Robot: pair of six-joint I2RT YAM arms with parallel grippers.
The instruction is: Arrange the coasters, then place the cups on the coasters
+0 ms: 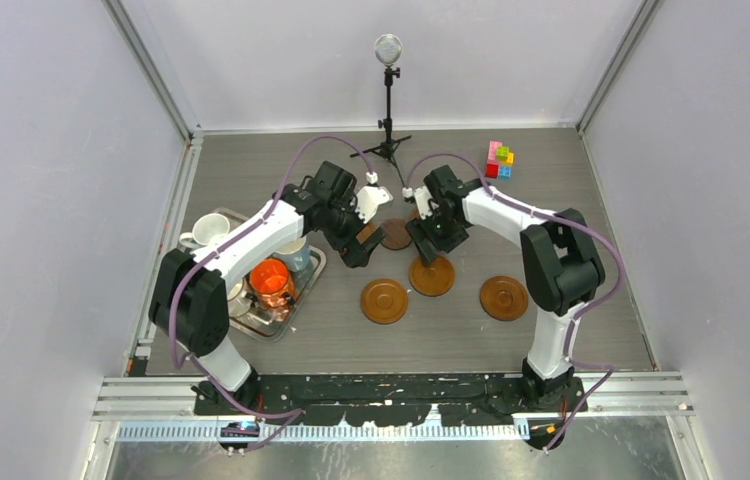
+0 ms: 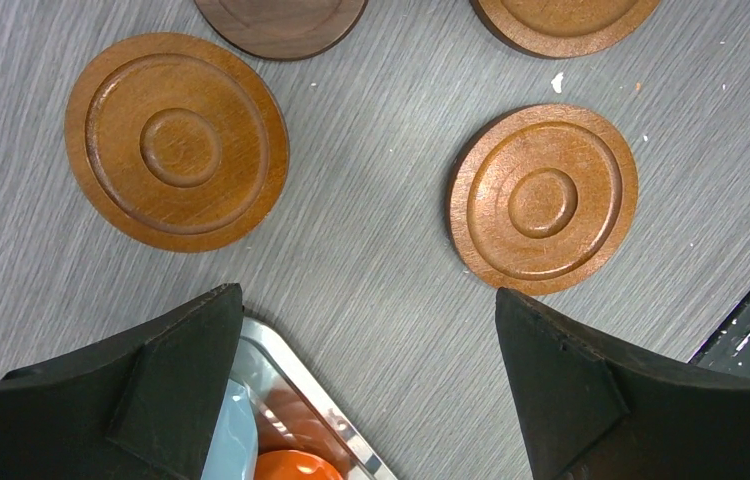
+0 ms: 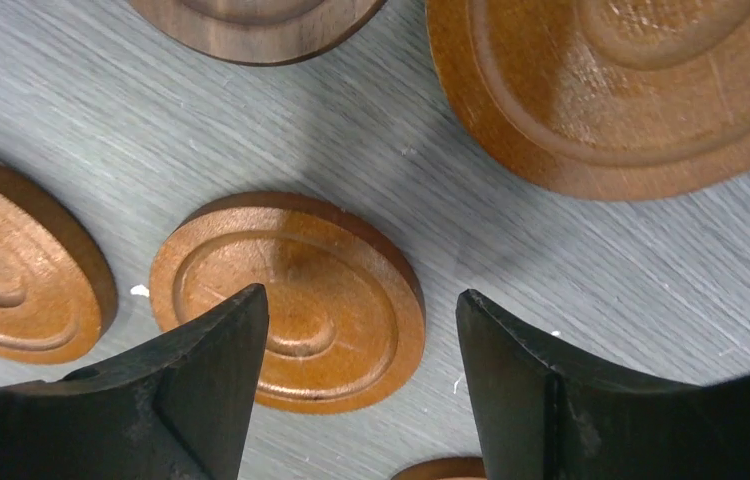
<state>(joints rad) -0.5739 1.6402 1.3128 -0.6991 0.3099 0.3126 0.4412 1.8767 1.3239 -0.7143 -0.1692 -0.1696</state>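
Three mid-brown coasters (image 1: 384, 300), (image 1: 432, 276), (image 1: 504, 297) lie in a loose row on the table, with a darker coaster (image 1: 396, 233) behind them. My left gripper (image 2: 366, 310) hangs open over bare table beside the tray corner, two coasters (image 2: 177, 140), (image 2: 543, 197) ahead of it. My right gripper (image 3: 361, 310) is open above a coaster (image 3: 288, 300) that lies flat, with its edge between the fingertips. A larger-looking coaster (image 3: 631, 90) sits close ahead. The cups stand on the tray: a white one (image 1: 206, 232), an orange one (image 1: 271, 280) and a light blue one (image 1: 296, 255).
The silver tray (image 1: 291, 318) sits at the left, its corner (image 2: 321, 400) just under my left fingers. A microphone stand (image 1: 388, 100) rises at the back centre, and coloured blocks (image 1: 499, 160) lie at the back right.
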